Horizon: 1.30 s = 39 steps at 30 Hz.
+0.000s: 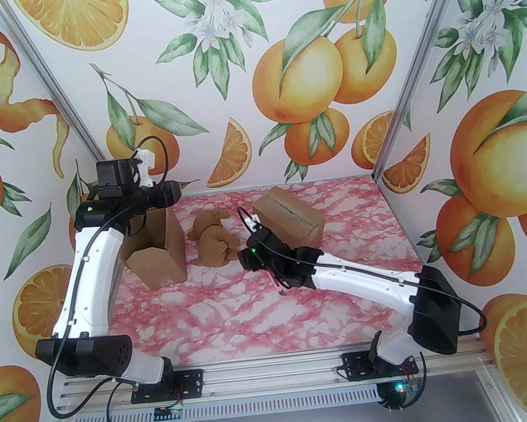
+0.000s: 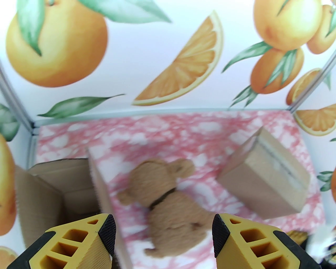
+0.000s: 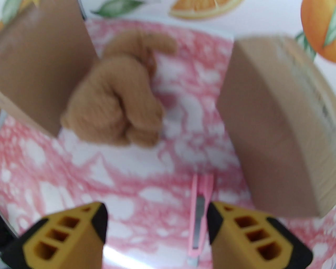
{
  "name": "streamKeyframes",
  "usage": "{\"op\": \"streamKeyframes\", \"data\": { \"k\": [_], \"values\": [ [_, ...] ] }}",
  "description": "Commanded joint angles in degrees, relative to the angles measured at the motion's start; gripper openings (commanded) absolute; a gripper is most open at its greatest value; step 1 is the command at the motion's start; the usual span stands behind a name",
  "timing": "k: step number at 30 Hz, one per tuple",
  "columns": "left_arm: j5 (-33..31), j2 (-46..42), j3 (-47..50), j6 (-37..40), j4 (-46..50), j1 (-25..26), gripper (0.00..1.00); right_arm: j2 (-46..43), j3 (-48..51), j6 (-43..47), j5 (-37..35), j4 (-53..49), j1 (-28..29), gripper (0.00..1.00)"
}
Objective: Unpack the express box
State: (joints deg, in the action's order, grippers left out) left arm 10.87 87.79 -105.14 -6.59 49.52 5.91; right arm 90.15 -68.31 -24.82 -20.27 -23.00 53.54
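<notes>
The express box (image 1: 156, 260) stands open at the left of the table, flaps up, and its inside (image 2: 52, 189) looks bare where I can see it. A tan teddy bear (image 1: 213, 242) lies on the table just right of it. My left gripper (image 2: 164, 228) hangs open high above the gap between box and bear (image 2: 170, 199), holding nothing. My right gripper (image 3: 157, 218) is open low over the table in front of the bear (image 3: 115, 105). A pink box cutter (image 3: 199, 218) lies flat on the table beside its right finger (image 3: 236, 231).
A second, closed and taped cardboard box (image 1: 290, 219) sits at the back centre, right of the bear and close to my right wrist (image 1: 269, 259). The cutter (image 1: 277, 288) lies under the right gripper. The pink marbled table (image 1: 266, 318) runs out in front.
</notes>
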Motion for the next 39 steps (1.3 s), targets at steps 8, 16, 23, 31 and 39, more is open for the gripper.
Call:
{"op": "streamKeyframes", "data": {
  "k": [8, 16, 23, 31, 39],
  "values": [
    [0.1, -2.6, 7.1, -1.8, -3.2, 4.1, 0.63, 11.9, -3.8, -7.1, 3.1, -10.3, -6.6, 0.68],
    [-1.4, -4.8, 9.8, -0.3, -3.0, 4.2, 0.63, 20.5, -10.7, -5.1, 7.1, -14.4, -7.7, 0.69],
    [-1.6, -5.0, 10.3, 0.1, -3.3, 4.2, 0.63, 24.3, -12.5, -6.3, 6.8, -17.4, -7.9, 0.68],
    [-1.6, -4.8, 10.2, 0.3, -3.8, 4.2, 0.63, 27.6, -13.3, -7.9, 6.1, -18.0, -8.5, 0.61],
    [-2.0, -5.0, 10.2, 0.8, -3.6, 4.2, 0.63, 29.9, -13.9, -8.3, 6.6, -18.4, -9.0, 0.57]
  ]
}}
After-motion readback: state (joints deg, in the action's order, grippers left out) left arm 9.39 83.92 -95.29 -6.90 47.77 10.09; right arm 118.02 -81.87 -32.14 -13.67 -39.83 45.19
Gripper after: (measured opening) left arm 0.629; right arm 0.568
